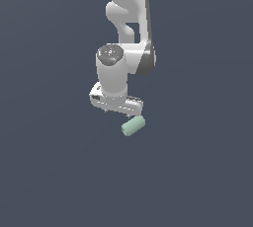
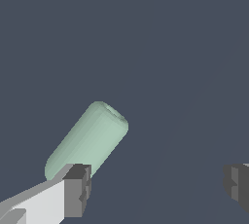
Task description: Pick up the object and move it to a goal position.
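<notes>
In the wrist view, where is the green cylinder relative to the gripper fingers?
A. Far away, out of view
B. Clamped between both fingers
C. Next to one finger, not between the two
C: the cylinder lies by one finger, while the open gripper holds nothing.

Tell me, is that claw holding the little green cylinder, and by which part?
Nothing is held. The claw is wide open, and the green cylinder lies on the floor beside one finger, not between the two.
</notes>
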Controlling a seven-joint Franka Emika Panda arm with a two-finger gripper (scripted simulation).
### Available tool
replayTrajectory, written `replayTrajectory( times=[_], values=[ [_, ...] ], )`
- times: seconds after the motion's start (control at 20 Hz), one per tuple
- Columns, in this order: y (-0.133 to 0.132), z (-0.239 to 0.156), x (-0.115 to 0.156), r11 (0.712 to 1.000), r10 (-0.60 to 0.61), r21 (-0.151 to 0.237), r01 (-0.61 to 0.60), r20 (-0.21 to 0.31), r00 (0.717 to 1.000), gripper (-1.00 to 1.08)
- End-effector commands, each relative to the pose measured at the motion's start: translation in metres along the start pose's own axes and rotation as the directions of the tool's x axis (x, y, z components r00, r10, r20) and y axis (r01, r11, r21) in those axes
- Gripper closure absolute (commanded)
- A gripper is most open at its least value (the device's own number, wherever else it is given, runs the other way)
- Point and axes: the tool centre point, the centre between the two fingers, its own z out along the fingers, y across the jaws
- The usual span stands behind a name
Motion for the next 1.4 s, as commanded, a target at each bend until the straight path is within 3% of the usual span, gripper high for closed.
replayTrajectory(
  times=[0.0,0.55,1.35],
  values=[
    [-0.005,0.004,-0.001,0.999,0.044,0.001,-0.044,0.000,0.999,-0.92],
    [-0.032,0.024,-0.007,0.957,0.288,0.003,-0.288,-0.005,0.957,-0.92],
    [-0.065,0.048,-0.016,0.821,0.571,0.007,-0.571,-0.014,0.821,-0.92]
  ],
)
